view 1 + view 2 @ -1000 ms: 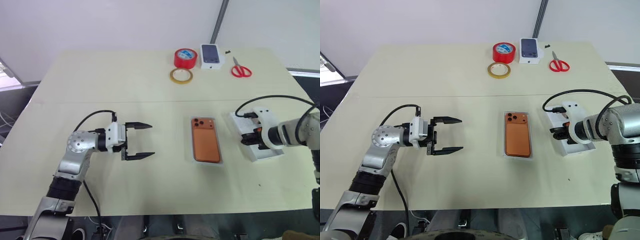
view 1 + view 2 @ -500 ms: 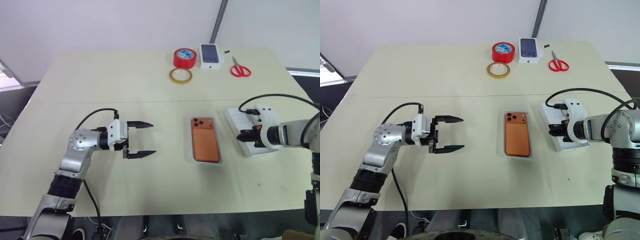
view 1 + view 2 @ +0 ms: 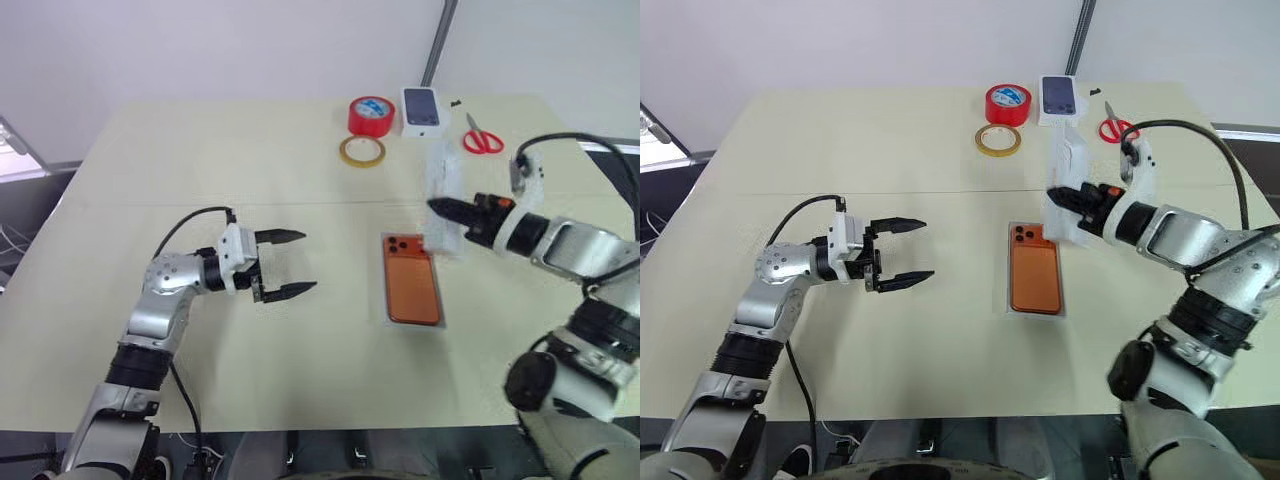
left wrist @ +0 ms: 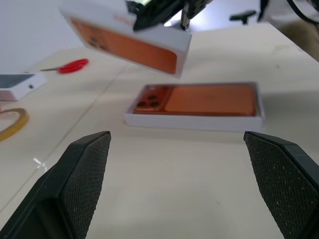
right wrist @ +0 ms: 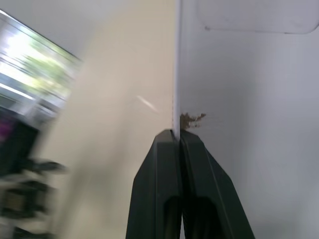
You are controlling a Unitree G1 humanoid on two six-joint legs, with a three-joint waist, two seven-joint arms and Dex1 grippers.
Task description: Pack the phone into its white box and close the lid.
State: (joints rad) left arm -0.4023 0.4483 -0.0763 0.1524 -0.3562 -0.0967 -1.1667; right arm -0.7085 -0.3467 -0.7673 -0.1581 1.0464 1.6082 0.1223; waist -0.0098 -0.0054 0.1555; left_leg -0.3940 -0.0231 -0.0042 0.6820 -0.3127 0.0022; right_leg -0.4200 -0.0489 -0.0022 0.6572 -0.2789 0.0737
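Wide pale-yellow counter (image 3: 200, 170) under a white wall. Near its middle, shallow white cardboard box (image 3: 443, 322) lies flat w/ slim orange phone (image 3: 412, 283) already seated inside, camera cluster toward far edge.

Right end effector (image 3: 437, 207), black fingers clenched, grips white rectangular lid (image 3: 441, 180) by one wall & holds it tilted in the air, just above & beyond the box's far end; orange phone print on its outer face shows in left wrist view.

Risk, as a judgement: thin-edge pinch lets lid swing or slip; coming down skewed, it could catch a box wall & shove the tray.

Left end effector (image 3: 291, 263) fully spread, holding nothing, hovering well apart from box.

Far edge: red tape roll (image 3: 370, 114), tan tape ring (image 3: 361, 151), small white box printed w/ dark phone (image 3: 423, 110), red-handled scissors (image 3: 482, 138).
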